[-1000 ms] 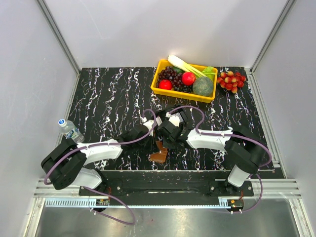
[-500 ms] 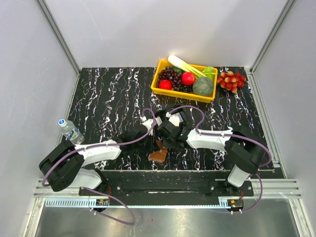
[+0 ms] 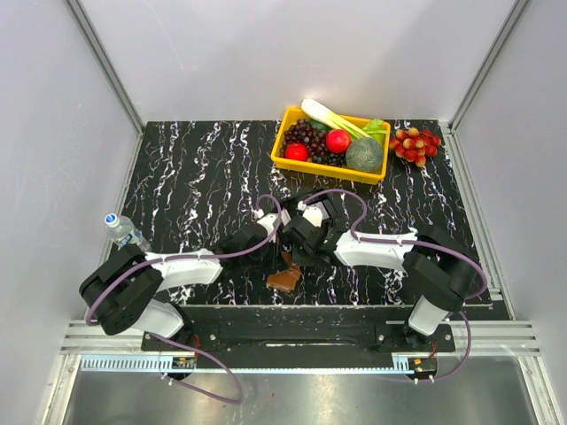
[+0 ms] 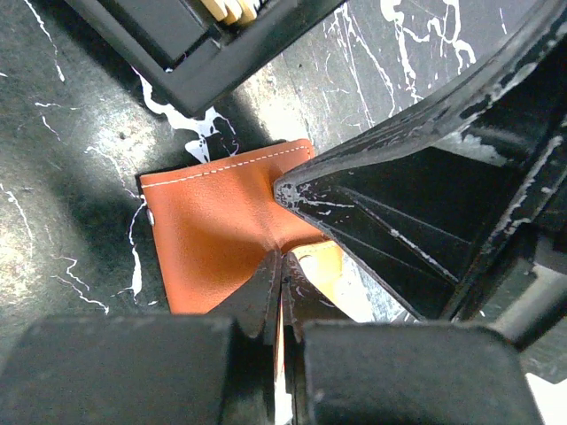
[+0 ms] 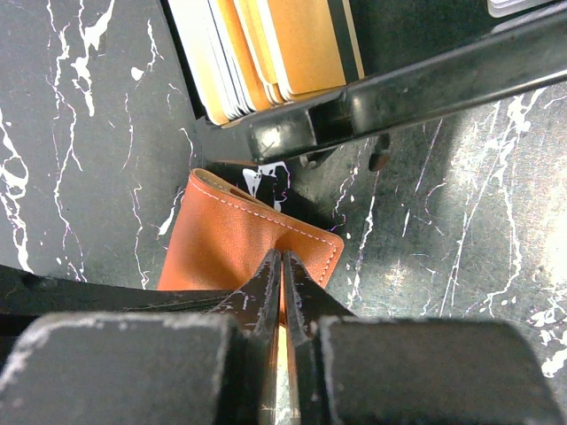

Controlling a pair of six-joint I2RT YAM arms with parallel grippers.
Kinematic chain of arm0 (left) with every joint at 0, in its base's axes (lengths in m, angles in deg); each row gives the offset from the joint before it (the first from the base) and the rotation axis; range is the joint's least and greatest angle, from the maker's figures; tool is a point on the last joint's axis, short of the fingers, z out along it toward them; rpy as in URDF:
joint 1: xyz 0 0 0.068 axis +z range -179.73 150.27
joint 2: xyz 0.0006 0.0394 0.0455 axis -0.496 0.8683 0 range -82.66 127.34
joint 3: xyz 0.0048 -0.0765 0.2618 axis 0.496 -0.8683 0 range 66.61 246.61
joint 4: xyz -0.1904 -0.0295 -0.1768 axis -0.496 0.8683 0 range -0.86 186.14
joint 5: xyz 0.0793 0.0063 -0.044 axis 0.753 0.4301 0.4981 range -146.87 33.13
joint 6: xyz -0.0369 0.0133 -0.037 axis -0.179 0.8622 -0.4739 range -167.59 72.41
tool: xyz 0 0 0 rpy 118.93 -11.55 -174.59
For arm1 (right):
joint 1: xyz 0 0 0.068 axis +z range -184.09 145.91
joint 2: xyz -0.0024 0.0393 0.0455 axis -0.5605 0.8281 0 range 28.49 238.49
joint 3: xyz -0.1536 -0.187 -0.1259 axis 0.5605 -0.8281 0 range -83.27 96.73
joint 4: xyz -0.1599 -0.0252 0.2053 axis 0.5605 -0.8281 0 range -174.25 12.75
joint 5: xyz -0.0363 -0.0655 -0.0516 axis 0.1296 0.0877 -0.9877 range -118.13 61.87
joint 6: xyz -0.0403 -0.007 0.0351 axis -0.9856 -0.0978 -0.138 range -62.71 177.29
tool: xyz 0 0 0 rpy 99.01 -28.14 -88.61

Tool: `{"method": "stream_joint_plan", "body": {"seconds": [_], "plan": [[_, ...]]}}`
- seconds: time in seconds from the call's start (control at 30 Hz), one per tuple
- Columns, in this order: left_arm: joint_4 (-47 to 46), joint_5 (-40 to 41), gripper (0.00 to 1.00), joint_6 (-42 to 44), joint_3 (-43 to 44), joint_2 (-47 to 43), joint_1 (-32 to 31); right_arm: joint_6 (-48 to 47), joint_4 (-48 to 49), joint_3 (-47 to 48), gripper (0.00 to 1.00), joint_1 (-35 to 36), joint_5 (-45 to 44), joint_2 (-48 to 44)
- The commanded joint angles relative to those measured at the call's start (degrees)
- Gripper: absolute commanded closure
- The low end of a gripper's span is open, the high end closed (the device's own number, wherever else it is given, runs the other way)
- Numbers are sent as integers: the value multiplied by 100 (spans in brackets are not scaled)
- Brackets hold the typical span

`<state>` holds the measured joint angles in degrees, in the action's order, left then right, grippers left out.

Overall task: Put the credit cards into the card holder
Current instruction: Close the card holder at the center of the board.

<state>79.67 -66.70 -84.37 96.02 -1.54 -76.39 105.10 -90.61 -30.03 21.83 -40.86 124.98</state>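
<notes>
The brown card holder (image 3: 285, 280) lies near the table's front edge, between the two arms. My left gripper (image 4: 281, 257) is shut on one leather flap of the card holder (image 4: 213, 230). Beside it the pale inside (image 4: 323, 261) shows. My right gripper (image 5: 282, 257) is shut on the stitched edge of the card holder (image 5: 230, 243) from the other side. Several credit cards (image 5: 266, 49), orange and white, stand on edge in a small black box (image 5: 292, 133) just beyond the holder. In the left wrist view only the credit cards' tips (image 4: 232, 9) show.
A yellow tray (image 3: 282, 155) of fruit and vegetables stands at the back, with a bunch of red grapes (image 3: 416, 143) to its right. A water bottle (image 3: 126, 232) lies at the table's left edge. Grey walls close in both sides.
The left arm's elbow has shifted slightly. Both grippers stay shut on the card holder at the same spot.
</notes>
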Motion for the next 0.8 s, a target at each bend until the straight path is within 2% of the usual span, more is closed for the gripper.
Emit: {"method": "stream_joint_plan", "body": {"seconds": [0.0, 0.13, 0.17, 0.23, 0.3, 0.33, 0.57, 0.77], "plan": [[-187, 183, 100, 21, -41, 79, 25, -26, -492, -155, 91, 42, -1, 213], [-125, 200, 99, 21, -23, -149, 25, -35, -492, -138, 91, 42, -1, 213], [-81, 218, 88, 12, -14, -202, 25, -35, -492, -129, 91, 42, -1, 221], [-72, 192, 80, 12, -40, -298, 25, -35, -492, -120, 91, 42, 8, 239], [-125, 130, 65, -14, -84, -342, 34, -44, -491, -120, 91, 42, 16, 248], [-142, 104, 61, -23, -84, -351, 34, -35, -483, -120, 91, 42, 25, 248], [-476, -388, 60, -119, -190, -229, 51, -61, -492, -120, 91, 50, 25, 248], [-766, -731, 70, -190, -190, 17, 51, -70, -483, -111, 91, 42, 34, 257]]}}
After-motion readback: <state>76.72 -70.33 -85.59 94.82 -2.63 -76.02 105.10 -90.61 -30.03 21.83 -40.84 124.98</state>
